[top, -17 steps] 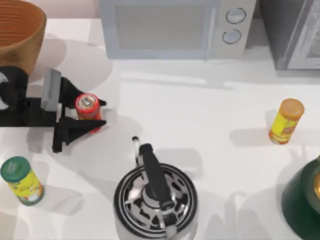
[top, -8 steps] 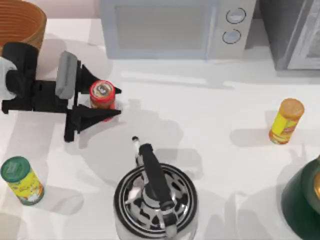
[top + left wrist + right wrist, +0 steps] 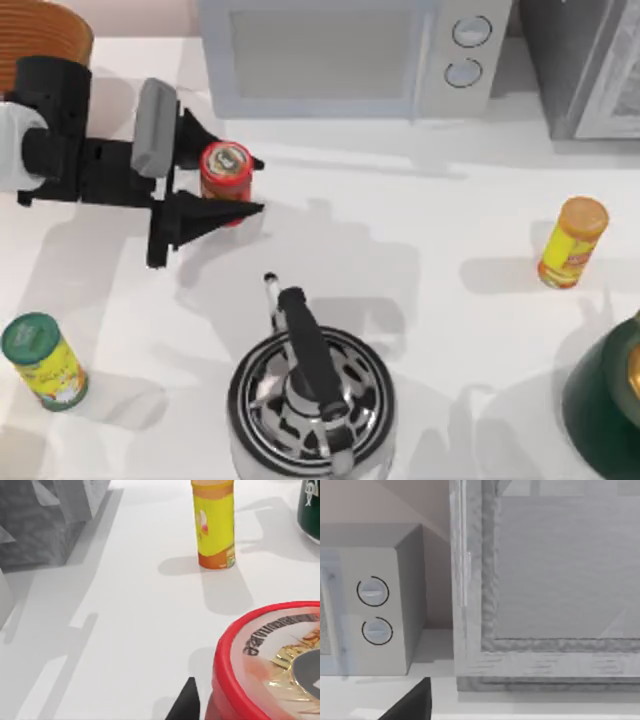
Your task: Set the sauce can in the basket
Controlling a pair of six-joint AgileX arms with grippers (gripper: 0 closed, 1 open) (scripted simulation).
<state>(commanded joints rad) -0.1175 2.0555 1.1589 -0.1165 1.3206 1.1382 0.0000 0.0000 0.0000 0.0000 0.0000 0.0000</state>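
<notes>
Held item: sauce can point(image 3: 226, 170), red, upright, long axis vertical, clamped between the jaws of the left gripper point(image 3: 228, 184), one black finger at either side of it; its red-rimmed lid point(image 3: 272, 665) sits closest in the left wrist view. Position: at about 10 o'clock on the desk point(image 3: 400, 240), apparently lifted off the surface, judging by the shadow cast apart from it. Destination: basket point(image 3: 45, 35), wicker, at the far 10 to 11 o'clock corner, lying beyond the arm's wrist, well apart from the can, roughly at 10 o'clock from the jaws. Judgement: the carry must run back over the left arm's own side, the can kept upright, then down inside the rim. Farther off: orange-lidded yellow can point(image 3: 572, 243) at 3 o'clock, untouched. Right arm: parked, a dark fingertip point(image 3: 412, 705) edging the right wrist view, jaw state not discernible.
</notes>
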